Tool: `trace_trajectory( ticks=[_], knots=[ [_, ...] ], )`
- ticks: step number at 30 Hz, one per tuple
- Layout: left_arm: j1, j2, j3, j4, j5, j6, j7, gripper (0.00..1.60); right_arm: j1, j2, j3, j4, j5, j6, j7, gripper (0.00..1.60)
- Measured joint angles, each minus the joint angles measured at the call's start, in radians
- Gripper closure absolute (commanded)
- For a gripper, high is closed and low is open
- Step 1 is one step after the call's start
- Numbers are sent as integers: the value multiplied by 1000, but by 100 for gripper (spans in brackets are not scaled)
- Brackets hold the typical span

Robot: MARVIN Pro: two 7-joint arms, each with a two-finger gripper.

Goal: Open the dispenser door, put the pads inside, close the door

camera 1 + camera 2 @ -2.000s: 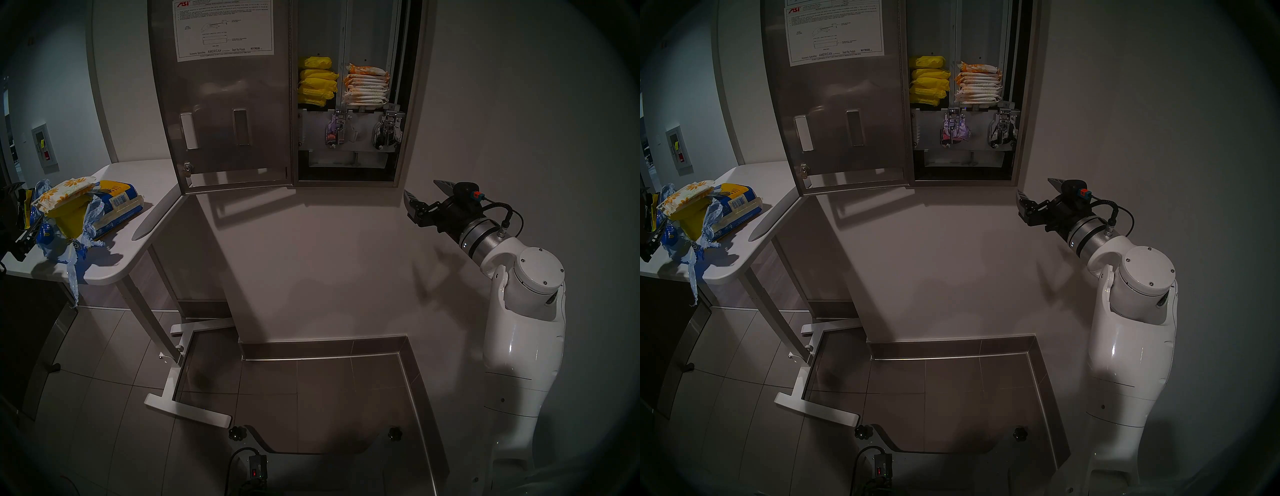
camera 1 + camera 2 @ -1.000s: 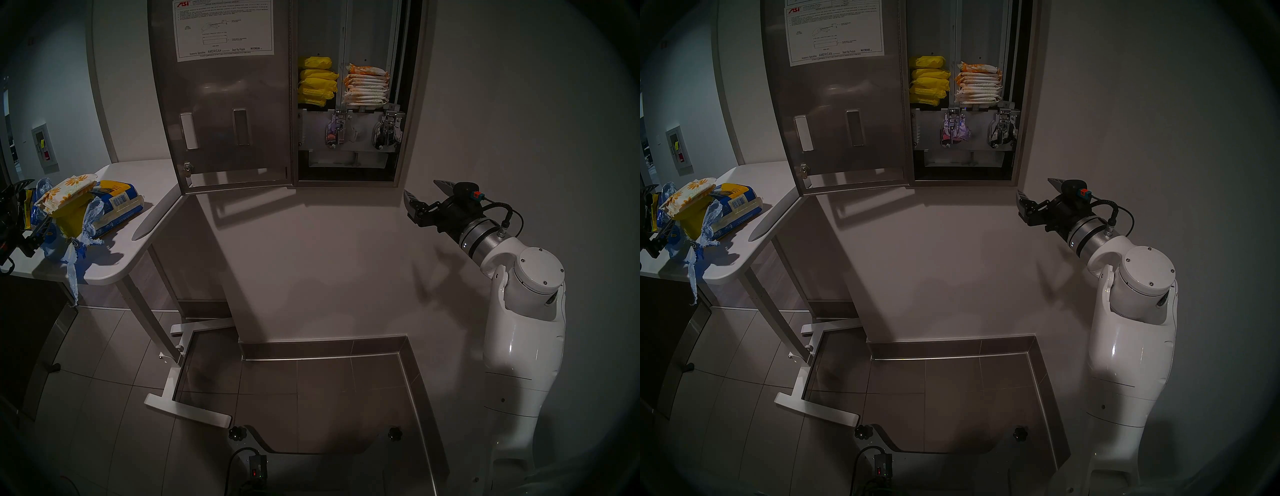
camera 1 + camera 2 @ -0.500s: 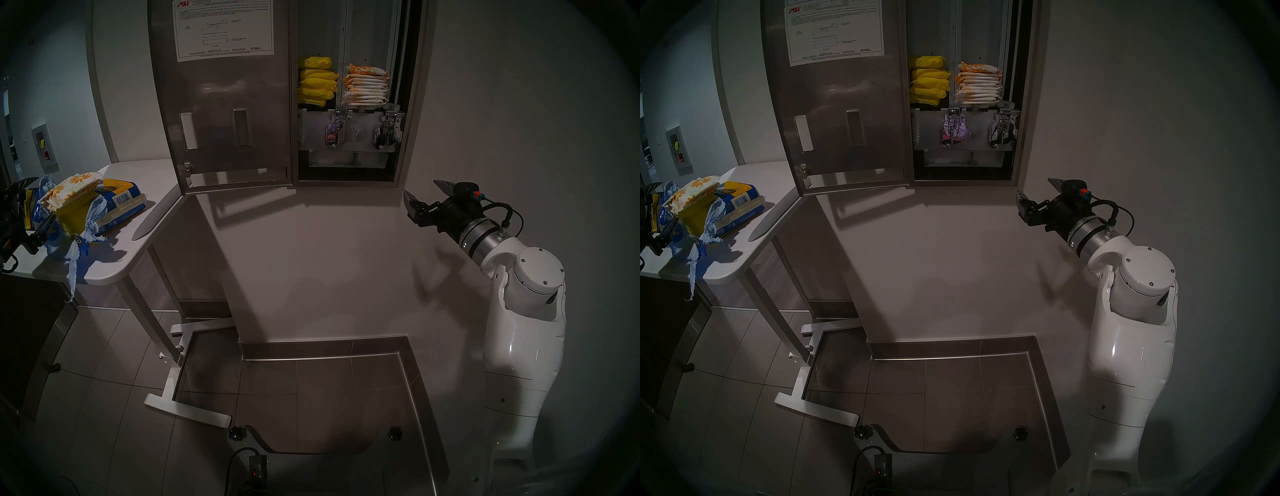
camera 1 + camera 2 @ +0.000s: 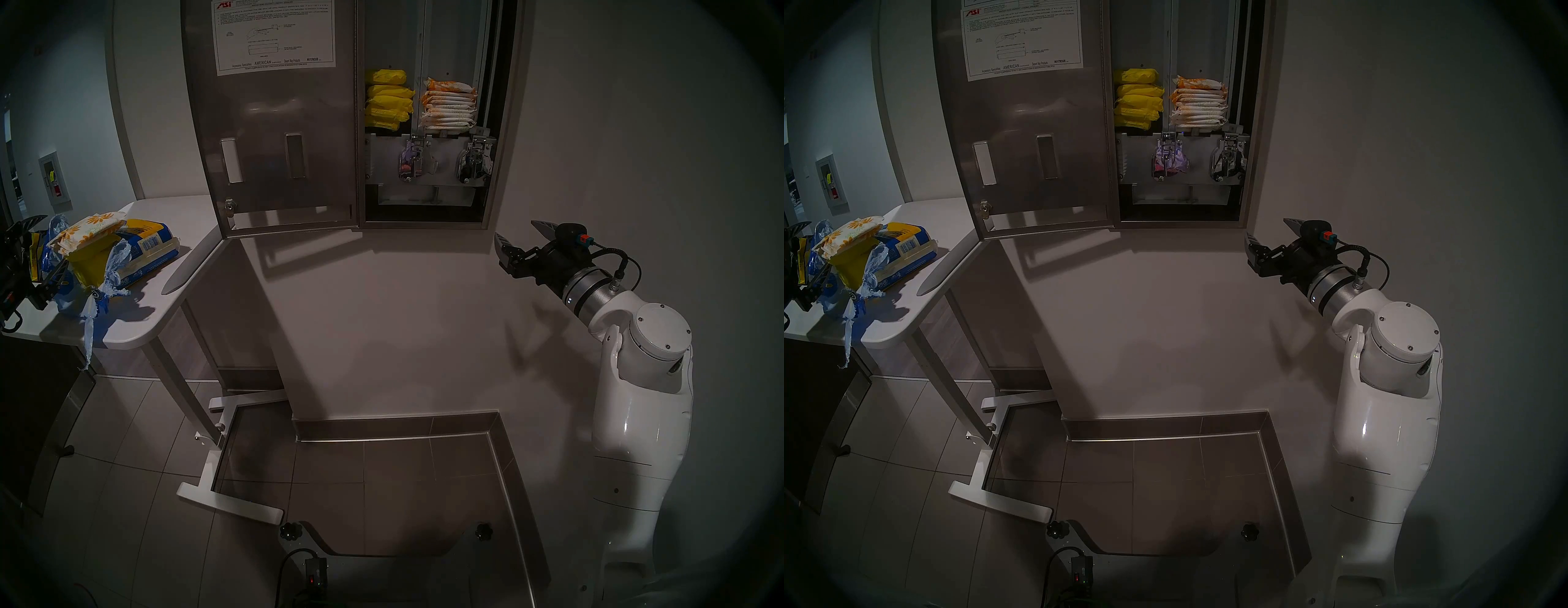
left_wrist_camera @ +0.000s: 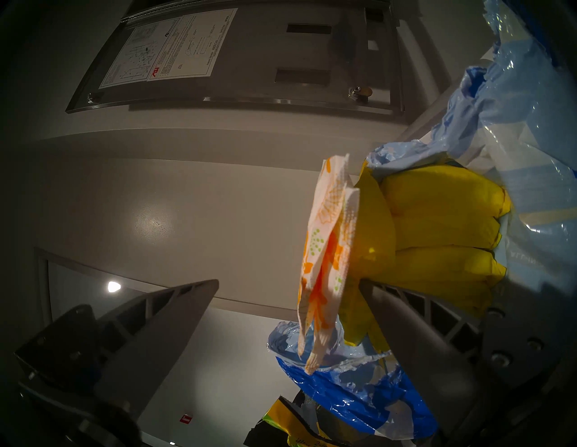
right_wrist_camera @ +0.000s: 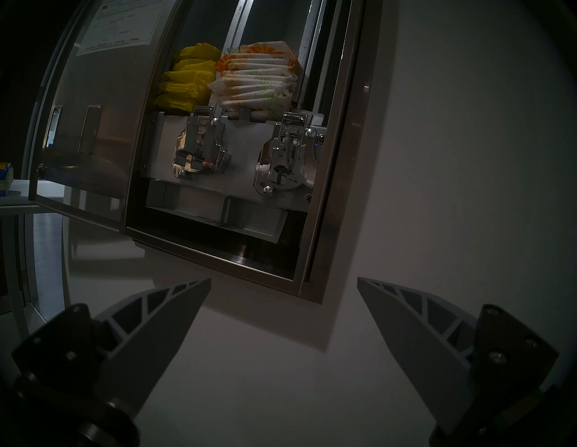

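Both claws are wide open and empty; the dispenser door [image 4: 275, 127] is open, so loading is in hand. Next, the left gripper [image 5: 288, 282] should close on the daisy pads [image 5: 327, 249] beside its fingertip; the right gripper [image 4: 515, 233] waits.

White table [image 4: 178, 220] carries seemingly torn pad bags [image 4: 144, 250].

Head pair sits high, tilted down at the wall and floor; dispenser door [image 4: 275, 127] at top centre, counter [image 4: 169, 305] at left, right arm low right; the right eye shows the same scene shifted slightly left, door [image 4: 1026, 127] included. Left wrist cam rolled on its side, very close to the daisy-printed pads [image 5: 327, 249] and torn blue bag [image 5: 515, 109], door [image 5: 249, 56] beyond. Right wrist cam looks up from below at the open dispenser, fairly near; stacked pads [image 6: 259, 78] also visible in both head views [image 4: 447, 106].
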Motion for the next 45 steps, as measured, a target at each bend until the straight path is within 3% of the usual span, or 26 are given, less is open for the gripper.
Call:
trace_trajectory(
  ticks=[15, 17, 19, 20, 22, 24, 27, 31, 40, 42, 43, 45],
  knots=[
    [1, -3, -4, -3, -2, 6, -10, 5, 0, 1, -1, 0, 1, 0, -1, 0],
    [1, -4, -4, -4, -3, 6, -11, 44, 0, 1, -1, 0, 1, 0, -1, 0],
    [1, -4, -5, -4, -3, 7, -13, 58, 0, 1, -1, 0, 1, 0, -1, 0],
    [1, -4, -5, -4, -3, 7, -14, 82, 0, 1, -1, 0, 1, 0, -1, 0],
    [1, -5, -5, -5, -3, 8, -15, 91, 0, 1, -1, 0, 1, 0, -1, 0],
    [1, -5, -5, -5, -3, 9, -16, 93, 0, 1, -1, 0, 1, 0, -1, 0],
    [1, -6, -5, -6, -3, 9, -18, 82, 0, 1, -1, 0, 2, 0, -1, 0],
    [0, -7, -4, -4, -3, 10, -18, 93, 0, 1, -1, 0, 2, 0, -1, 0],
    [-11, -3, 8, 38, 2, -1, -13, 92, -1, 2, -1, 0, 2, 0, -2, 0],
    [-15, -1, 12, 51, 4, -6, -12, 123, -1, 2, -1, 0, 2, 0, -2, 0],
    [-16, -1, 14, 55, 5, -7, -11, 123, -1, 2, -1, 0, 2, 0, -2, 0],
    [-19, 1, 18, 64, 6, -10, -10, 160, -1, 2, -1, 0, 3, 0, -2, 0]
  ],
)
